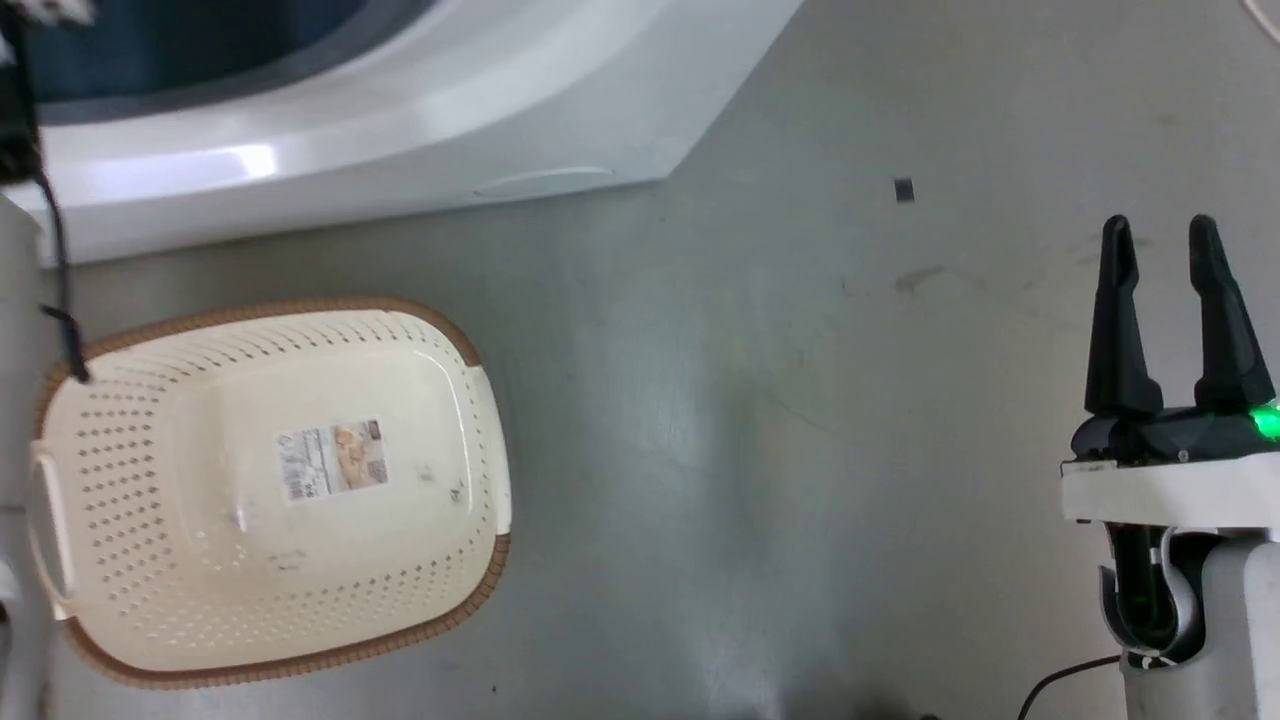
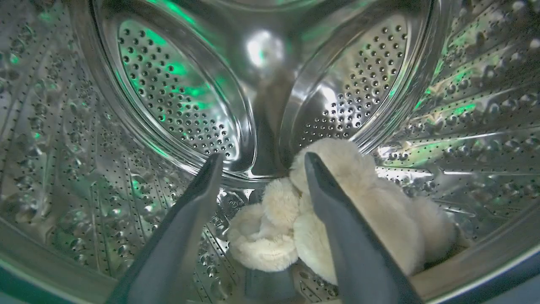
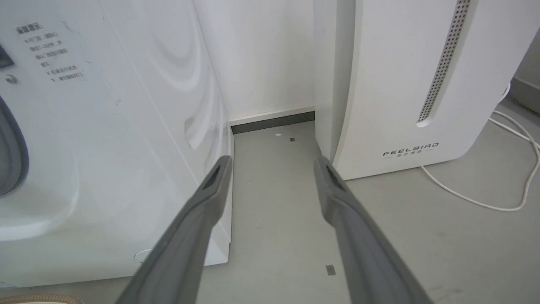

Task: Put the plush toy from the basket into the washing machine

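Note:
The cream plush toy [image 2: 358, 211] lies on the bottom of the washing machine's shiny perforated drum [image 2: 177, 101]. My left gripper [image 2: 261, 162] is inside the drum, open, its fingers apart just above the toy with nothing between them. The cream basket [image 1: 270, 490] with the brown rim stands on the floor below the washing machine [image 1: 380, 130], holding no toy, its paper label showing. My right gripper [image 1: 1160, 235] hangs open over bare floor at the right. In the right wrist view the right gripper [image 3: 272, 162] points at the gap beside the washing machine [image 3: 105, 139].
A white FEELBIRD appliance [image 3: 400, 84] stands right of the washer, with a white cable [image 3: 498, 198] trailing on the floor. A dark cable [image 1: 55, 260] hangs along the left edge above the basket. Small dark marks [image 1: 904, 190] dot the grey floor.

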